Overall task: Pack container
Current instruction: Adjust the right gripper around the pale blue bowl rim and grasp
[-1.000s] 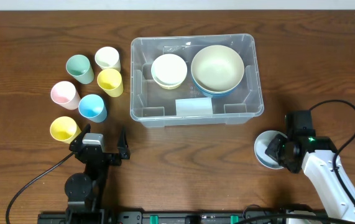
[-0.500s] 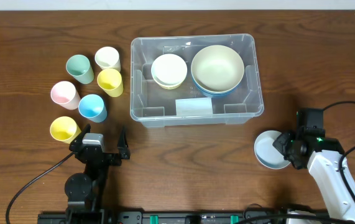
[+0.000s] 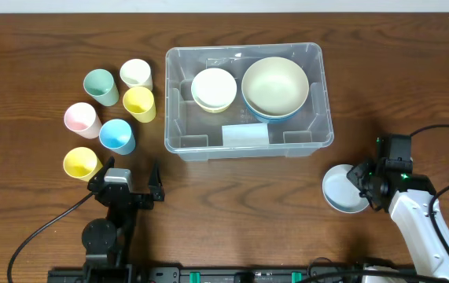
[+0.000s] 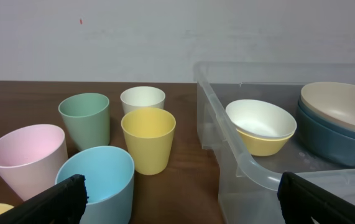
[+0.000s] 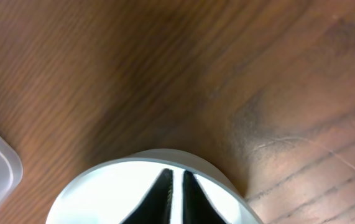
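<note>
The clear container stands at the table's middle back. In it lie a white bowl on a yellow one, a cream bowl on a blue one and a white label. The left wrist view shows its near rim. A pale blue bowl sits on the table at the right. My right gripper hangs over its right side, jaws a narrow slit apart above the bowl's inside, holding nothing. My left gripper rests wide open and empty at the front left.
Several cups stand left of the container: green, white, yellow, pink, blue and a second yellow one. The blue cup is just ahead of my left fingers.
My right gripper has drawn back to the right across the pale blue bowl, and its jaws have parted slightly. The left arm has not moved.
</note>
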Controlling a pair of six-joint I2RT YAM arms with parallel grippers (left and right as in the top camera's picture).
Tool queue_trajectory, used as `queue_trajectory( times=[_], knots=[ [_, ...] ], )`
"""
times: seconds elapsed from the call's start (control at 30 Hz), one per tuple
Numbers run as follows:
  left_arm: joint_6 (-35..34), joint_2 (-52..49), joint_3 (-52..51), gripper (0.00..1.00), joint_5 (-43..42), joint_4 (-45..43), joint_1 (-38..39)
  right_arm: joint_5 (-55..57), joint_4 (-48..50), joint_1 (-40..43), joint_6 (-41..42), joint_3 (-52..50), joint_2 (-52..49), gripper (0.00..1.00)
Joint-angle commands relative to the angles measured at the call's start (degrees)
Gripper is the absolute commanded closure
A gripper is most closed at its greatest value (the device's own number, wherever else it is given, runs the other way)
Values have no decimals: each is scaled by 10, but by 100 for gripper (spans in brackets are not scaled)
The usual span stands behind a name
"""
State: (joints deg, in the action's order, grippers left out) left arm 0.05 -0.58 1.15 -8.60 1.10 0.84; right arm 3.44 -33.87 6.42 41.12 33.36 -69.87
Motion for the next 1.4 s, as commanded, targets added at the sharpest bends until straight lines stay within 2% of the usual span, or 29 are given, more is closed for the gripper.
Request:
queue_trajectory(
  times=[0.0,0.1,0.33,0.47,0.7,1.0,1.23,1.3,1.37],
  knots=[
    [6,3,-9,2,-6,19,-2,-28,-4,4,-33,13,2,80],
    [6,3,-9,2,-6,19,-2,-59,-21,4,-67,33,2,76],
    [6,3,-9,2,-6,19,-2,-80,-74,5,-102,73,3,76],
    [6,3,-9,2,-6,19,-2,-77,-89,9,-120,85,6,68],
    [6,3,-9,2,-6,19,-2,-2,-123,42,-144,86,6,65],
    [6,3,-9,2,-6,19,-2,2,-131,61,-197,86,-1,62],
    [6,3,-9,2,-6,19,-2,2,-144,61,-204,80,-30,64],
    [6,3,-9,2,-6,19,-2,2,-144,61,-204,79,-38,67],
    [6,3,-9,2,-6,19,-2,2,-143,61,-201,79,-45,73]
  ],
)
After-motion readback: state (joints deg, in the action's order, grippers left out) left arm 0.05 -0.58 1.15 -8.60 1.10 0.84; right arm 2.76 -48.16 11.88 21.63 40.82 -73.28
